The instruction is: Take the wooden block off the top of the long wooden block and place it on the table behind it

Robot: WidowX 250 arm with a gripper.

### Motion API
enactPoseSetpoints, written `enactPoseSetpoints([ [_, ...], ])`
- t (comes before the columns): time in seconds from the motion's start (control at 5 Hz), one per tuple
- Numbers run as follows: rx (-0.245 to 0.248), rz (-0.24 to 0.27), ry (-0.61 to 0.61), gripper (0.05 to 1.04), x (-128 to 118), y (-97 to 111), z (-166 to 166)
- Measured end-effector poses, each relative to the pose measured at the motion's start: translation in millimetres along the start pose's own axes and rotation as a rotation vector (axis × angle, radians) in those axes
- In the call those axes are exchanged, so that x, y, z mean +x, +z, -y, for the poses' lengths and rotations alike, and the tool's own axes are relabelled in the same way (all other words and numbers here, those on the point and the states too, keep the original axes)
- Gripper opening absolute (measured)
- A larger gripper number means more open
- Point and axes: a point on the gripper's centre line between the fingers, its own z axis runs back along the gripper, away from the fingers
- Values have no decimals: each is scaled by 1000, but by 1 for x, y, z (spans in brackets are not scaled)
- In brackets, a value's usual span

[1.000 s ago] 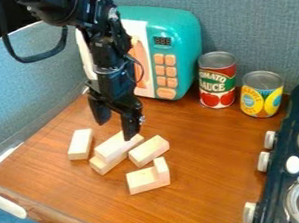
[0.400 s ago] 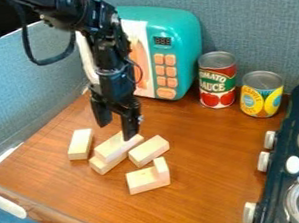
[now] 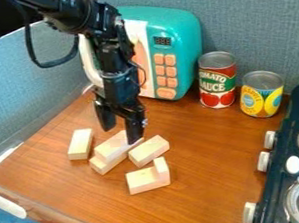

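Brown wooden tabletop (image 3: 203,153), pale wooden blocks (image 3: 80,144), two cans (image 3: 218,79)

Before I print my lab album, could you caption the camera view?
Fingers apart, the gripper hangs low at two stacked wooden blocks on a brown tabletop, a teal toy microwave behind.

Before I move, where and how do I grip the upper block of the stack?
Upper block: I'd come straight down and pinch its long sides near the middle. It lies flat, raised on the lower block, so its sides should be reachable.
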Motion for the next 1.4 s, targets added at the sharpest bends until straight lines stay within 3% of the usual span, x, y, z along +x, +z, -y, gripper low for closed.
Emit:
enactPoseSetpoints([
  [0.4,11,-51,1,1001,-4,-13,2],
  [0.6,10,-93,15,950,-7,-22,3],
  [0.8,16,-85,19,655,-6,-21,2],
  [1.0,12,-85,29,566,-6,-21,2],
  [1.2,-2,-91,40,566,-7,-21,4],
  [1.4,-39,-56,67,566,-6,-13,3],
])
